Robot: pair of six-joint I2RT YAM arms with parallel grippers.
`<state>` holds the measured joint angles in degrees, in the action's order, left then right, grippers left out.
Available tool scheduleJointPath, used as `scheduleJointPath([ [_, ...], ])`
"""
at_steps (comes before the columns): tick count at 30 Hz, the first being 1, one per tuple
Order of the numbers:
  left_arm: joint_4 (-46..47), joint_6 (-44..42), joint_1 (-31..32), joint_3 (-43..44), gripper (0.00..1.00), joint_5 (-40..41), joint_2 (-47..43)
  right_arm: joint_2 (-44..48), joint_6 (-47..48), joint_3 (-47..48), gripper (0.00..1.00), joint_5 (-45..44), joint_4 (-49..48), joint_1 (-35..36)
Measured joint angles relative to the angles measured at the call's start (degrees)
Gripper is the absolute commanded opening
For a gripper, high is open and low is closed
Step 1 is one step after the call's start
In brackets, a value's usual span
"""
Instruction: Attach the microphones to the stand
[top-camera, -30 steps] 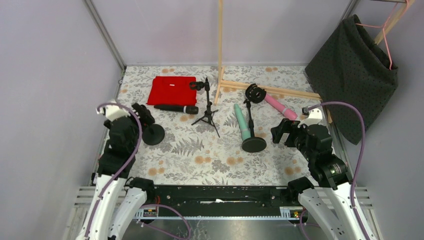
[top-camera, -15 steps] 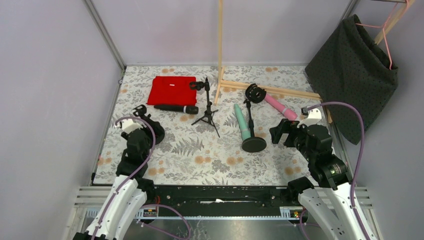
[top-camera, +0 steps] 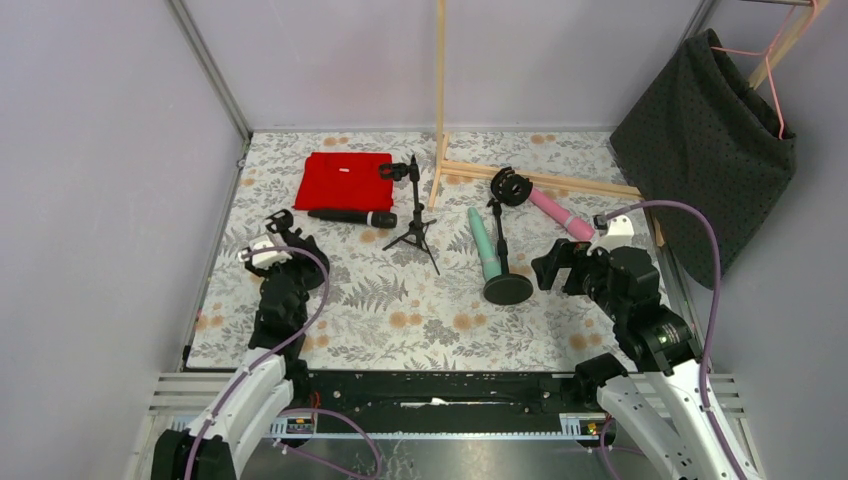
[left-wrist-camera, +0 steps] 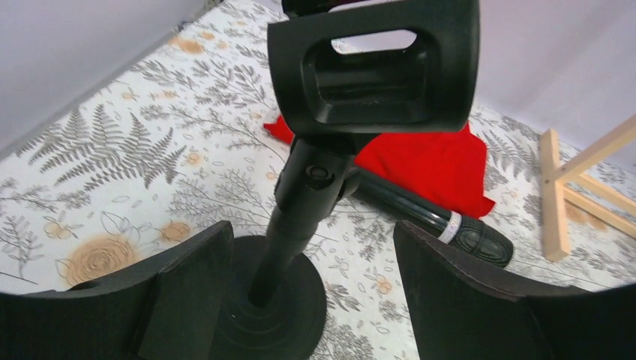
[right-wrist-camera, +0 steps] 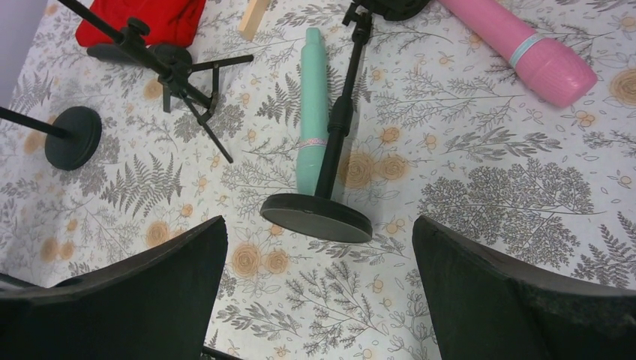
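My left gripper (left-wrist-camera: 311, 234) is spread either side of the pole of a black round-based microphone stand (left-wrist-camera: 296, 217); my right gripper (right-wrist-camera: 319, 225) is spread wide above the fern-printed surface (right-wrist-camera: 487, 195); the slim mint-green microphone (right-wrist-camera: 313, 105), the pink microphone (right-wrist-camera: 525, 45) and the black silver-banded microphone (left-wrist-camera: 431, 221) all lie flat on that surface, unmounted.

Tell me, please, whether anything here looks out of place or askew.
Nothing looks damaged or spilled. The only thing that stands out is that none of the three sits in a clip. All lie flat on the table: the black mic beside the red cloth, the mint mic beside a round-base stand, the pink mic near the wooden frame.
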<state>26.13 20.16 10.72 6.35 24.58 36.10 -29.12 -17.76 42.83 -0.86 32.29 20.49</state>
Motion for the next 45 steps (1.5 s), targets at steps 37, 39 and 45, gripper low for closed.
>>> scheduleJointPath([
  [37, 39.85, -14.14, -1.68, -5.73, 0.08, -3.96, 23.61, -2.10, 0.20, -0.37, 1.00, 0.33, -0.11, 4.22],
  [39, 39.60, -14.36, -1.92, -5.60, 0.04, -4.76, 23.61, -2.05, 0.22, -0.37, 1.00, 0.31, -0.11, 4.31],
  [45, 32.11, -14.78, -1.70, -4.66, 0.00, -10.23, 18.43, -1.84, 0.22, -0.37, 1.00, 0.28, -0.11, 4.48],
])
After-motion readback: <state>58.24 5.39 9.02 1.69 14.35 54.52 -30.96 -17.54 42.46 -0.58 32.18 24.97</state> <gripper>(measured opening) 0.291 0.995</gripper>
